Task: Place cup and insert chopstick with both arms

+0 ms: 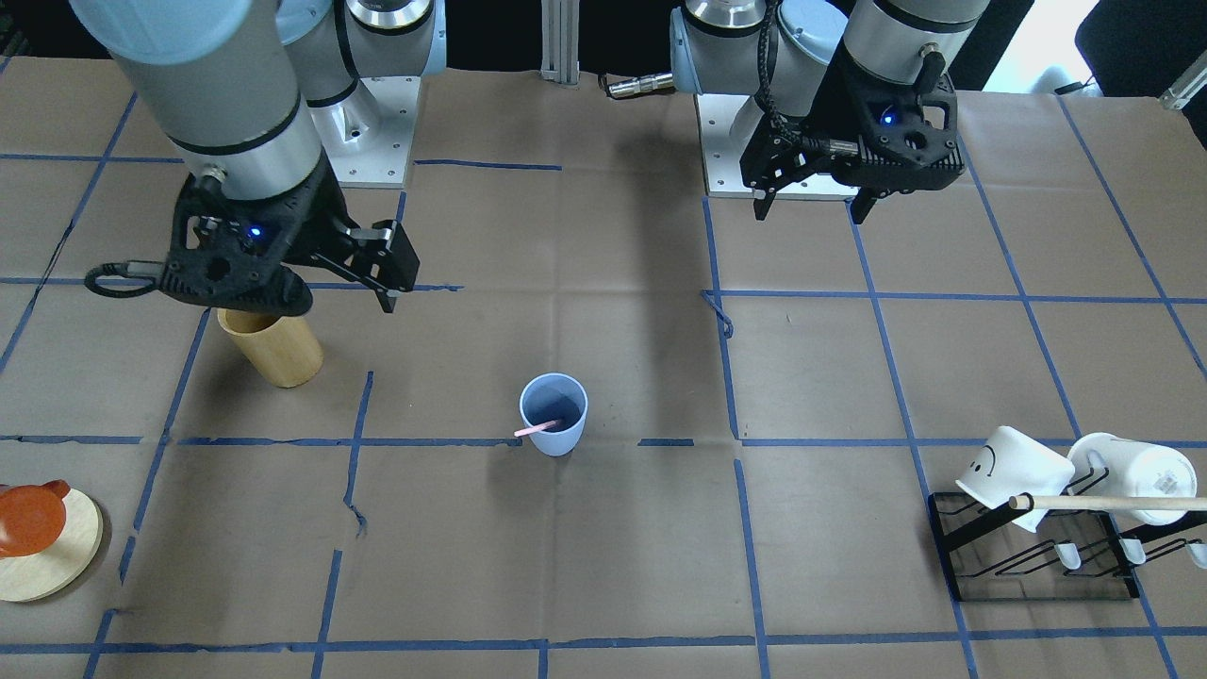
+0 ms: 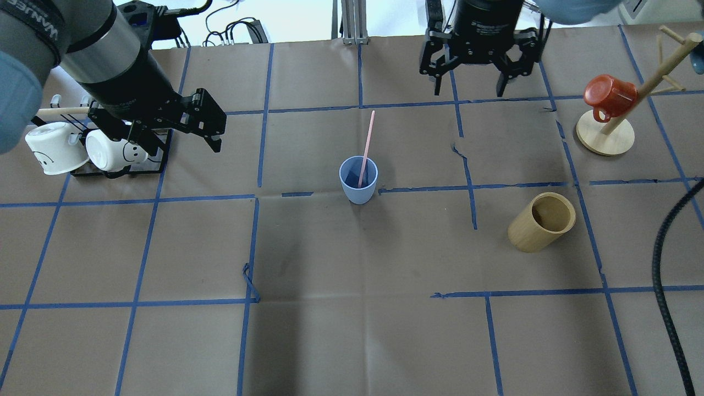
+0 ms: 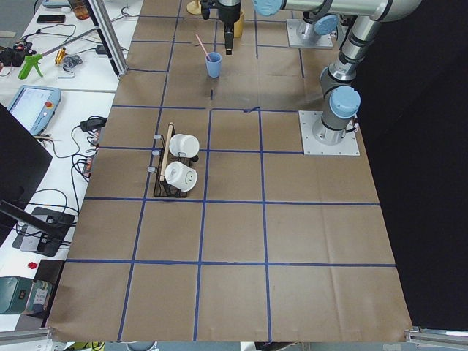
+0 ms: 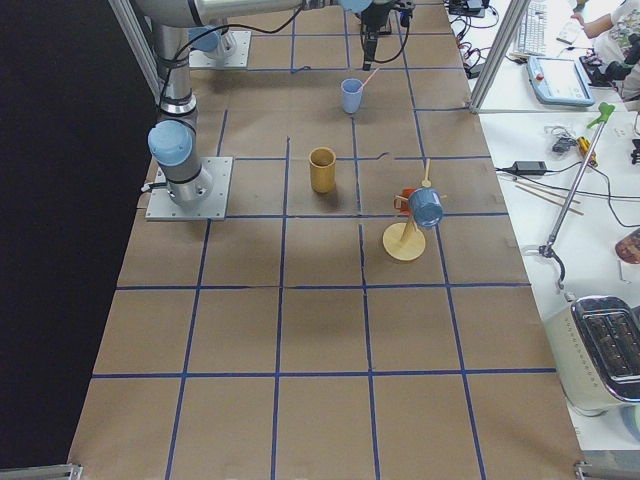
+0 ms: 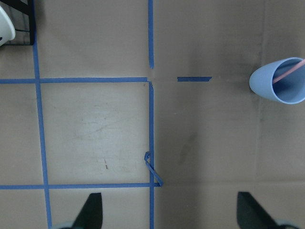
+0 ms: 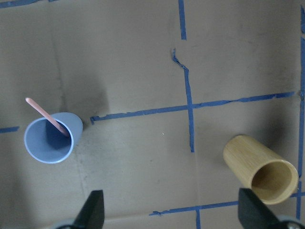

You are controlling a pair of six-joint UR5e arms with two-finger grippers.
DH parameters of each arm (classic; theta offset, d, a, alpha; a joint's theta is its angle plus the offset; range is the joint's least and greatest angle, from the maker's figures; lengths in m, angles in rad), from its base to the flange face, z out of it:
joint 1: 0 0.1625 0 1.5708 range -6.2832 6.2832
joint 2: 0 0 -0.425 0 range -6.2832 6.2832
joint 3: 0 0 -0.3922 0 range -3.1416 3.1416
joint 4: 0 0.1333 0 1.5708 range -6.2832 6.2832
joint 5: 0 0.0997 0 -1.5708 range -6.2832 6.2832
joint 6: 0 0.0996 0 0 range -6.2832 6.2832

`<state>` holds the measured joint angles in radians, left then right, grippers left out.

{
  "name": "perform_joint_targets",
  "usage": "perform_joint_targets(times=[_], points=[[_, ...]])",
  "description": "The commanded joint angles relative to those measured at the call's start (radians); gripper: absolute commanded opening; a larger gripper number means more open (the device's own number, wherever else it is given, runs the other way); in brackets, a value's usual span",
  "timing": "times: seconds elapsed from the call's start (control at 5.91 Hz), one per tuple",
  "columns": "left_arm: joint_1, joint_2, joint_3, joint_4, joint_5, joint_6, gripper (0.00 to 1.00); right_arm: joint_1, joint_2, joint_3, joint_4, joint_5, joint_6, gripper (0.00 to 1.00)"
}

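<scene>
Cup (image 2: pixel 358 184) upright at mid-table holds the chopstick (image 2: pixel 367 143), leaning away from the robot; left gripper (image 1: pixel 809 207) and right gripper (image 2: pixel 469 88) hang open, empty, both well apart.

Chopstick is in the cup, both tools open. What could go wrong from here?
The pink chopstick leans well past the rim of the blue cup, so it might tip the cup or slide out. Its raised end is well away from the right tool, but a low sweep could catch it.
</scene>
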<state>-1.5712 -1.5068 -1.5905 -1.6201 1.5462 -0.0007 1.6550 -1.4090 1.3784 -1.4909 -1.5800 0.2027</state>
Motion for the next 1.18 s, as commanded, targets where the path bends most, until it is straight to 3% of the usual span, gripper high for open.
perform_joint_targets(times=[0.0, 1.02], points=[[0.002, 0.007, 0.001, -0.003, 0.002, -0.001, 0.98, -0.076, -0.148, 0.186, -0.125, 0.006, -0.04, 1.0], [0.0, 0.011, 0.0, -0.007, 0.002, 0.004, 0.99, -0.066, -0.12, 0.142, -0.107, 0.003, -0.04, 1.0]])
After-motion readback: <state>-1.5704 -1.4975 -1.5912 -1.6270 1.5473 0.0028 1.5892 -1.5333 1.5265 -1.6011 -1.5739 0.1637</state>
